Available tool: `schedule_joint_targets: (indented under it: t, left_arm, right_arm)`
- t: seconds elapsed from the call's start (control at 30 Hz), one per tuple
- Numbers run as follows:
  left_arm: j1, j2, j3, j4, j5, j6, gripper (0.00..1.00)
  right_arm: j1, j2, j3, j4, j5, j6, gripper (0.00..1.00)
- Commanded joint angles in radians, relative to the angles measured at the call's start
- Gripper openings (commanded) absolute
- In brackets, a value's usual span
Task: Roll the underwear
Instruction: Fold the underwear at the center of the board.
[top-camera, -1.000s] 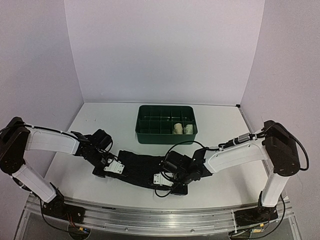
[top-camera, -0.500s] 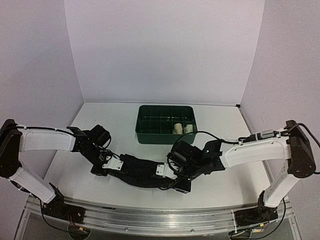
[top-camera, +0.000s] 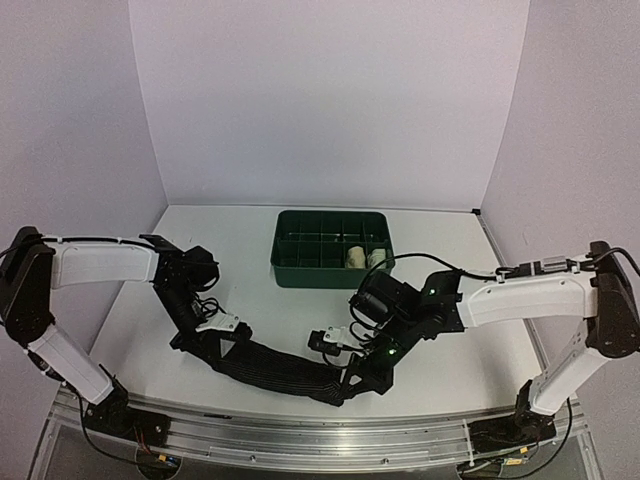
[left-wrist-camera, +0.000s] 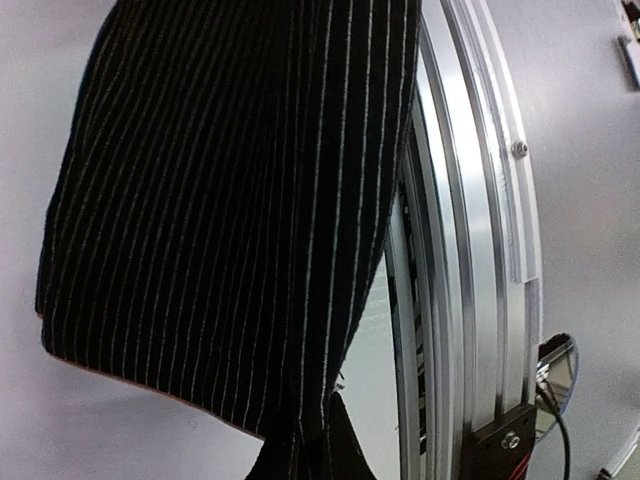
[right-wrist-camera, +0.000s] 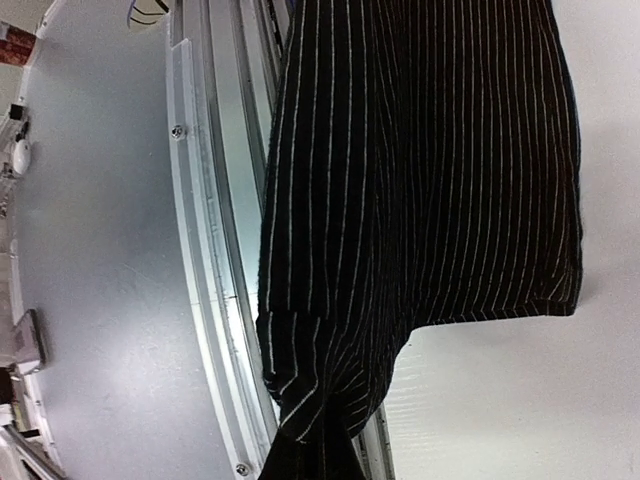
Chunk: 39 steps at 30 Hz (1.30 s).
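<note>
The black underwear with fine white stripes (top-camera: 280, 362) hangs stretched between my two grippers near the table's front edge. My left gripper (top-camera: 192, 343) is shut on its left end and my right gripper (top-camera: 356, 384) is shut on its right end. In the left wrist view the striped cloth (left-wrist-camera: 230, 200) covers the left and middle of the frame and bunches into the left gripper (left-wrist-camera: 312, 455) at the bottom. The right wrist view shows the cloth (right-wrist-camera: 430, 170) gathered into the right gripper (right-wrist-camera: 318, 452). The cloth hides the fingertips. Two pale rolled garments (top-camera: 356, 257) (top-camera: 378, 258) sit in the tray.
A dark green compartmented tray (top-camera: 285, 268) stands at the back middle of the table. An aluminium rail (top-camera: 300, 430) runs along the near edge, close under the cloth, and shows in the left wrist view (left-wrist-camera: 470, 200) and the right wrist view (right-wrist-camera: 200, 200). White walls enclose the table.
The left gripper closed on the left end of the cloth. Both grippers drew the black underwear toward the near edge and raised it, so it now hangs as a band instead of lying flat.
</note>
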Motion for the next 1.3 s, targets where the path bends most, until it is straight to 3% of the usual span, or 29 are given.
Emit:
schedule_joint_targets:
  t: [0.0,0.27,0.63,1.0,1.13,1.27]
  left_arm:
    - [0.092,0.117,0.144,-0.124,0.136,-0.050,0.00]
    - [0.139,0.228,0.215,-0.119,0.219,-0.159,0.00]
    - [0.145,0.401,0.310,-0.030,0.165,-0.366,0.03]
    - [0.153,0.492,0.322,0.023,0.107,-0.428,0.12]
    - [0.156,0.492,0.327,0.051,0.103,-0.444,0.24]
    - [0.158,0.483,0.332,0.066,0.094,-0.453,0.38]
  right_arm:
    - [-0.110,0.089,0.011,-0.024,-0.168,0.045,0.00]
    - [-0.245,0.177,0.011,-0.018,-0.259,0.051,0.00]
    - [-0.305,0.301,0.045,-0.015,-0.195,0.092,0.00]
    - [-0.339,0.336,0.059,-0.012,-0.093,0.176,0.00]
    - [-0.342,0.330,0.073,-0.012,-0.059,0.198,0.12]
    - [-0.341,0.302,0.087,-0.014,-0.018,0.211,0.35]
